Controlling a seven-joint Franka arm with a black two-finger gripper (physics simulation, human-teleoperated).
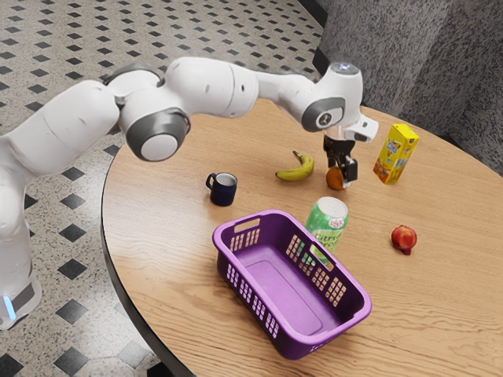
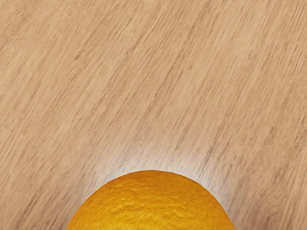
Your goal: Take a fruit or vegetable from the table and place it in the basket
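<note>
Speckled pale flooring point(image 1: 55, 228) set with dark diamonds lies around a round-edged wooden table point(image 1: 440, 306), and a rough grey wall point(image 1: 409, 55) rises beyond its far edge. Fine streaks of grain run across the tabletop. The gripper point(image 1: 341, 174) is low toward that far edge, at a dimpled, round orange point(image 1: 335, 179); whether its fingers are open or closed on the fruit, I cannot tell. The orange is outside the purple plastic basket point(image 1: 287, 347), which has slotted walls and sits toward the table's near edge. Just beside the basket is a green can point(image 1: 327, 223). A curved yellow banana point(image 1: 295, 171), a glossy dark mug point(image 1: 223, 191), a boxy yellow carton point(image 1: 397, 153) and a round red fruit point(image 1: 404, 237) stand apart.
</note>
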